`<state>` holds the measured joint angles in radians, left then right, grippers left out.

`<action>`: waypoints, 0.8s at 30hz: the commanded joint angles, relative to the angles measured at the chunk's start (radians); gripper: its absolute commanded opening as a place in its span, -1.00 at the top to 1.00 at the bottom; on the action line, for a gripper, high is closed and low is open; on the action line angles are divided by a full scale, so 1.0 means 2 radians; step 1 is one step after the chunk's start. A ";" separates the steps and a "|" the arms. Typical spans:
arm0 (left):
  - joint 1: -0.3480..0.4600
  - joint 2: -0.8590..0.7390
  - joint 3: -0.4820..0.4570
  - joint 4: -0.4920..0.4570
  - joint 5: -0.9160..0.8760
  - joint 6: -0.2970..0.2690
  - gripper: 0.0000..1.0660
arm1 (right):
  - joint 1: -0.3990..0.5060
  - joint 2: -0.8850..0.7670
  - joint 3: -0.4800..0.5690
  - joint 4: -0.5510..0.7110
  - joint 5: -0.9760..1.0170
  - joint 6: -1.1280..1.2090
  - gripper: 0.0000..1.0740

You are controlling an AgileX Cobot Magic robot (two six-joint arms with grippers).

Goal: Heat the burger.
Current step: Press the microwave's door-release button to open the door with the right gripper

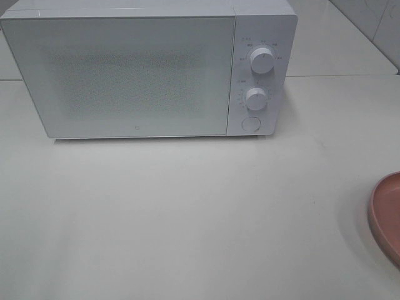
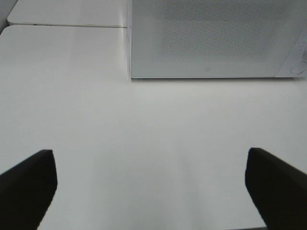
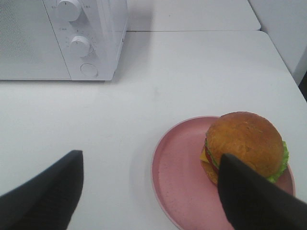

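The burger [image 3: 244, 143] sits on the plate [image 3: 175, 177], well right of the microwave [image 1: 149, 70], whose door [image 1: 119, 94] is shut. The right gripper [image 3: 151, 160] and left gripper [image 2: 149, 160] both stand wide open, empty. A hard or off-centre pinch could shear the stacked layers; lifting before the door opens leaves nowhere to go.

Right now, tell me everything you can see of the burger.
The burger shows only in the right wrist view: a round, golden-brown bun over green lettuce, red tomato and yellow cheese. It sits upright and whole, off-centre on the pink plate, away from the microwave. A finger of the open right gripper hides part of it; contact cannot be told.
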<state>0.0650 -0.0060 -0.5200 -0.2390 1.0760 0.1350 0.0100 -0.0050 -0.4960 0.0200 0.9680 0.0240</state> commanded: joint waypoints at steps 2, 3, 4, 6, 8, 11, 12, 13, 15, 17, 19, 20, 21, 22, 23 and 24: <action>-0.001 -0.007 0.001 -0.002 -0.003 -0.001 -0.87 | -0.003 -0.012 0.001 0.000 -0.005 0.000 -0.37; -0.001 -0.007 0.001 -0.002 -0.003 -0.001 -0.87 | -0.003 -0.012 0.001 0.000 -0.005 0.000 -0.37; -0.001 -0.007 0.001 -0.002 -0.003 -0.001 -0.87 | -0.003 -0.012 0.001 0.000 -0.005 0.000 -0.37; -0.001 -0.007 0.001 -0.002 -0.003 -0.001 -0.87 | -0.003 -0.012 0.001 0.000 -0.005 0.000 -0.37; -0.001 -0.007 0.001 -0.002 -0.003 -0.001 -0.87 | -0.003 -0.012 0.001 0.000 -0.005 0.000 -0.37; -0.001 -0.007 0.001 -0.002 -0.003 -0.001 -0.87 | -0.003 -0.012 0.001 0.000 -0.005 0.000 -0.37; -0.001 -0.007 0.001 -0.002 -0.003 -0.001 -0.87 | -0.003 -0.012 0.001 0.000 -0.005 0.000 -0.37; -0.001 -0.007 0.001 -0.002 -0.003 -0.001 -0.87 | -0.003 -0.012 0.001 0.000 -0.006 0.000 -0.37; -0.001 -0.007 0.001 -0.002 -0.003 -0.001 -0.87 | -0.003 -0.012 -0.002 0.000 -0.007 0.000 -0.37; -0.001 -0.007 0.001 -0.002 -0.003 -0.001 -0.87 | -0.003 -0.012 -0.004 0.000 -0.007 -0.001 -0.37; -0.001 -0.007 0.001 -0.002 -0.003 -0.001 -0.87 | -0.003 -0.012 -0.007 0.000 -0.007 -0.001 -0.37; -0.001 -0.007 0.001 -0.002 -0.003 -0.001 -0.87 | -0.003 -0.006 -0.011 0.000 -0.007 0.001 -0.37; -0.001 -0.007 0.001 -0.002 -0.003 -0.001 -0.87 | -0.003 -0.001 -0.014 0.000 -0.007 0.001 -0.37; -0.001 -0.007 0.001 -0.002 -0.003 -0.001 -0.87 | -0.003 -0.001 -0.014 0.000 -0.007 0.001 -0.37; -0.001 -0.007 0.001 -0.002 -0.003 -0.001 -0.87 | -0.003 0.012 -0.017 0.000 -0.010 0.001 -0.37; -0.001 -0.007 0.001 -0.002 -0.003 -0.001 -0.87 | -0.003 0.012 -0.017 0.000 -0.010 0.001 -0.37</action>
<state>0.0650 -0.0060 -0.5200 -0.2390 1.0760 0.1350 0.0100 0.0020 -0.5180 0.0200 0.9610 0.0240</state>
